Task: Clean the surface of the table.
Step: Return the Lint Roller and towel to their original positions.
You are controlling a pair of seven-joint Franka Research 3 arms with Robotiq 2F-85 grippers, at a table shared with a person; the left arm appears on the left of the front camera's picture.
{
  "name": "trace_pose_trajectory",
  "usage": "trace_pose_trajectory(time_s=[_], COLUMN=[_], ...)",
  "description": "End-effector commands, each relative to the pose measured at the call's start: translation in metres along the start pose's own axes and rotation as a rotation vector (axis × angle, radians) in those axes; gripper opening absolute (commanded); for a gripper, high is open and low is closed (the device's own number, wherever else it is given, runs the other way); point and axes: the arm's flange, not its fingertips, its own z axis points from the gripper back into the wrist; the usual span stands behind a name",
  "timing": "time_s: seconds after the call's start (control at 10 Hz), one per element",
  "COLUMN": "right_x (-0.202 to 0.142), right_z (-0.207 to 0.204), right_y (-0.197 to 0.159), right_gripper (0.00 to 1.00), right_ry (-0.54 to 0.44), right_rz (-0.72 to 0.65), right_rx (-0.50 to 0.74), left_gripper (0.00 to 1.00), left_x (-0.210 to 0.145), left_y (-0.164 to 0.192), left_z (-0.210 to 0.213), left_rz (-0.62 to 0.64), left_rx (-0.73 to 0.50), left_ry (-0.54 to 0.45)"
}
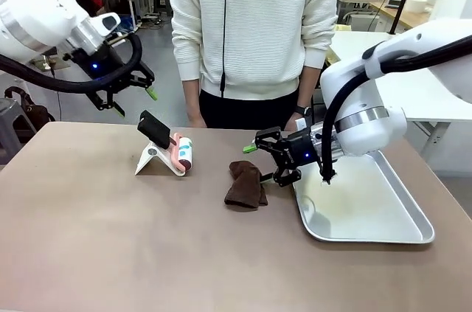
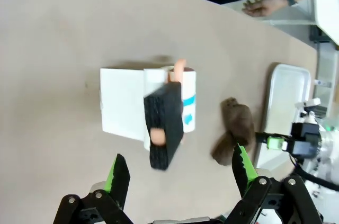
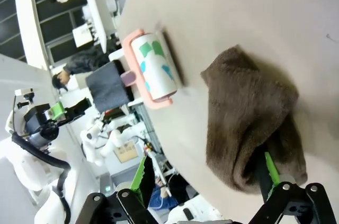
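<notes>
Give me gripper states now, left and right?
Left gripper: open, empty, raised above the table.
Right gripper: open, holding nothing, at the brown cloth.
</notes>
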Motion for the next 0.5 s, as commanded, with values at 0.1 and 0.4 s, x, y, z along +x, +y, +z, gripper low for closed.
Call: trace_pose_trajectory(time_s=[0.1, 0.4], right_x=[-0.03, -0.086], right_z=[0.067, 0.157], right_y=[-0.01, -0.045], right_gripper=[1.0, 1.0], right_ry=[0.108, 0.106], right_rz=[0.019, 0.134], right_rx=[0.103, 0.315], left_gripper=[1.0, 1.0], left_x=[-0.062, -0.128], left_y=[0.051, 0.14], left_z=[0.045, 0.078], left_rz=[-0.055, -0.156], left_rx=[-0.268, -0.58], left_ry=[0.012, -0.001])
